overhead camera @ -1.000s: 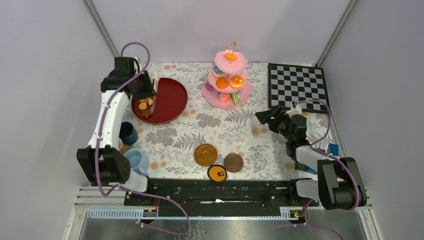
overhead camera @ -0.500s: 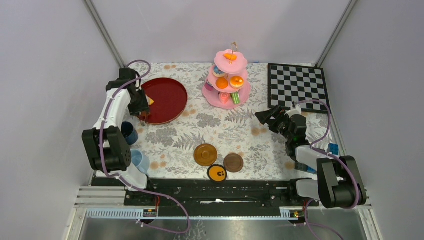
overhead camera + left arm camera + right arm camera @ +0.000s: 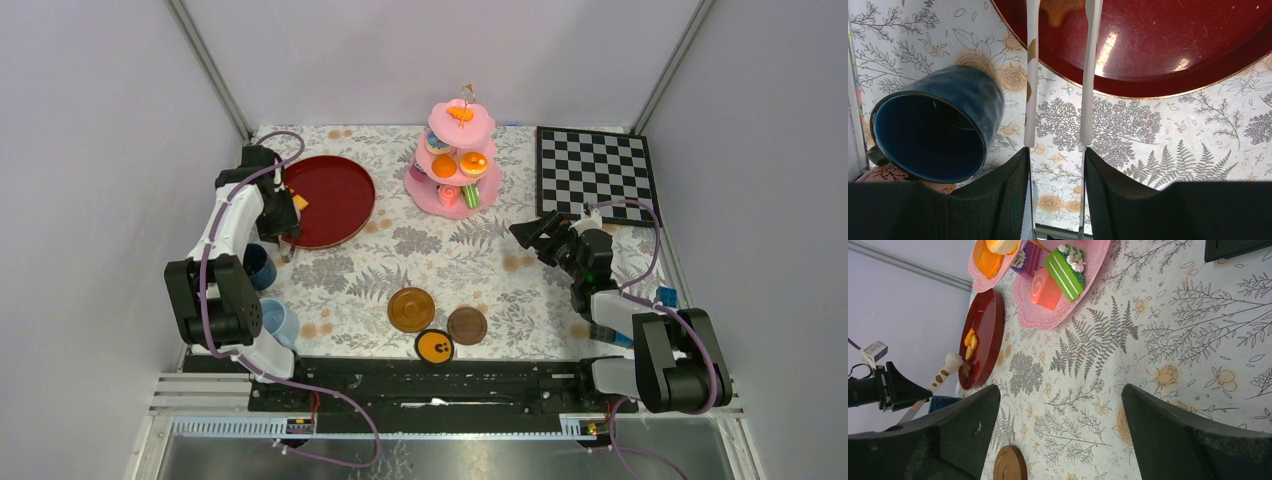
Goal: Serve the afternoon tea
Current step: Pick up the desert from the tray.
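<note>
Toward eight o'clock on the bench (image 3: pixel 450 262), taking its far edge as twelve, the light-blue cup (image 3: pixel 280 322) stands by the left arm's base; the dark-blue cup (image 3: pixel 933 135) stands at its twelve, mouth up; the left jaws are clenched on a pair of white tongs (image 3: pixel 1030 75), whose blades reach over the eight-o'clock rim of the red tray (image 3: pixel 1173 45); the brown star biscuit (image 3: pixel 1063 10) lies in the tray between the two blades, though their tips are cut off in the wrist view, so I cannot tell whether they pinch it; small orange pastries (image 3: pixel 970 340) lie beside it in the tray; at the bench's six o'clock sit the larger brown saucer (image 3: pixel 411 309) and, at its four, the smaller brown saucer (image 3: pixel 466 325); at twelve o'clock the pink cake stand (image 3: pixel 425 188) stands upright, with an orange pastry on top, more orange ones on the middle tier, and a pink roll (image 3: pixel 1043 289) and green slice (image 3: pixel 1064 271) on the bottom tier; at three o'clock the right jaws hang released and wide above the bench, holding nothing; the chessboard (image 3: pixel 595 175) lies at two o'clock.
</note>
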Motion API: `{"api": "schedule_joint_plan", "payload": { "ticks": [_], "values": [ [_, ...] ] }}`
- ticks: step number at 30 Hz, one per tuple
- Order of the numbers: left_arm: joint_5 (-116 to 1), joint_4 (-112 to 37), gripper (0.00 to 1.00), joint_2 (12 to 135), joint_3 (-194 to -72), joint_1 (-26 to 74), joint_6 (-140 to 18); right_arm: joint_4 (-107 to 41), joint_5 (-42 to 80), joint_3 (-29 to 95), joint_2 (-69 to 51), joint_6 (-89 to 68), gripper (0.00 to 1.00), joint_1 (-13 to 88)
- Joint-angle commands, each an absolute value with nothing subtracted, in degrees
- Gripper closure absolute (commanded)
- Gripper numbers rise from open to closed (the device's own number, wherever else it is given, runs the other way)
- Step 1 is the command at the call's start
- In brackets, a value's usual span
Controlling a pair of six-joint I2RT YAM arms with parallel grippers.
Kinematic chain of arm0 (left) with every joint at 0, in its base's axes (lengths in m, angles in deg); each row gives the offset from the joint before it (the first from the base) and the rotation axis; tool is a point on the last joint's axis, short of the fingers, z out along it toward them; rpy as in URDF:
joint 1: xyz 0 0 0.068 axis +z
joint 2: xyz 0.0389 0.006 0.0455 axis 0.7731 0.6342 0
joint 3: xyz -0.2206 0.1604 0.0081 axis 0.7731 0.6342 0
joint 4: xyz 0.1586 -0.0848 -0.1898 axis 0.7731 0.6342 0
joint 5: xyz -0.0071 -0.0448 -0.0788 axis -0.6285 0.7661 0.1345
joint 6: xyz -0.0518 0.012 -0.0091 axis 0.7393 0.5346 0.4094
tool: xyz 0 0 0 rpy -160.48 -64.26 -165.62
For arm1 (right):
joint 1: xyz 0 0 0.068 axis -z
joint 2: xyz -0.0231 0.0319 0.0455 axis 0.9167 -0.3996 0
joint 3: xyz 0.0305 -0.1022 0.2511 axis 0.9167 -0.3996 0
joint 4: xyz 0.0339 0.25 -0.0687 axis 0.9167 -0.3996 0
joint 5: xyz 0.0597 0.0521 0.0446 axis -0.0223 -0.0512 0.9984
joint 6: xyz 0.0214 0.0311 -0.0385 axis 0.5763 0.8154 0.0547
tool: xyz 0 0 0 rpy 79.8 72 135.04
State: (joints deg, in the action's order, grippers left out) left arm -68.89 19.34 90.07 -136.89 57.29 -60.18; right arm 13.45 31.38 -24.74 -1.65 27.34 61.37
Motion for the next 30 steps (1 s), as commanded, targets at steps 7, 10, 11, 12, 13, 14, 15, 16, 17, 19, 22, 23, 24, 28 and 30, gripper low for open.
{"api": "schedule_joint_plan", "payload": {
  "ticks": [7,10,11,12,13,14,15,16,17,19,22,23,24,28,30],
  "values": [
    [-71.5,17.0,0.55,89.9,-137.0,57.9,-61.1,16.3,31.9,-25.1,-0.7,27.4,0.02,61.7],
    [-70.4,16.4,0.53,91.0,-138.1,58.2,-61.0,16.3,32.0,-25.2,-0.6,27.4,0.02,61.7],
    [-70.2,16.4,0.53,91.6,-138.5,58.3,-61.0,16.3,32.0,-25.2,-0.6,27.4,0.02,61.7],
    [-70.1,16.3,0.53,91.9,-138.8,58.4,-61.0,16.3,32.0,-25.2,-0.6,27.4,0.02,61.7],
    [-69.8,16.0,0.53,92.2,-139.0,58.3,-61.1,16.3,32.0,-25.2,-0.6,27.4,0.02,61.7],
    [-69.6,16.0,0.53,92.4,-139.1,58.4,-61.1,16.3,31.9,-25.2,-0.7,27.4,0.02,61.7],
    [-69.3,15.9,0.53,92.6,-139.2,58.6,-61.1,16.3,31.9,-25.1,-0.6,27.4,0.02,61.7],
    [-68.9,15.8,0.53,92.8,-139.2,58.7,-61.1,16.3,32.0,-25.1,-0.6,27.4,0.02,61.7],
    [-68.3,15.6,0.53,92.9,-139.3,58.9,-61.1,16.3,32.0,-25.2,-0.6,27.4,0.02,61.7],
    [-67.8,15.3,0.53,93.2,-139.4,58.9,-60.9,16.3,32.0,-25.2,-0.7,27.4,0.02,61.7],
    [-67.4,15.2,0.53,93.8,-139.3,58.8,-60.9,16.3,32.1,-25.1,-0.8,27.4,0.02,61.7],
    [-67.6,15.1,0.53,93.9,-139.2,58.9,-60.9,16.3,32.1,-25.1,-0.7,27.3,0.02,61.7],
    [-67.7,15.0,0.53,94.0,-139.1,58.9,-61.0,16.3,32.1,-25.1,-0.8,27.4,0.02,61.7],
    [-67.4,14.6,0.54,94.5,-139.2,58.8,-60.9,16.3,32.0,-25.1,-0.9,27.4,0.02,61.7],
    [-67.4,14.6,0.58,94.9,-139.2,58.9,-60.9,16.3,32.1,-25.1,-0.9,27.4,0.02,61.7]
  ]
}}
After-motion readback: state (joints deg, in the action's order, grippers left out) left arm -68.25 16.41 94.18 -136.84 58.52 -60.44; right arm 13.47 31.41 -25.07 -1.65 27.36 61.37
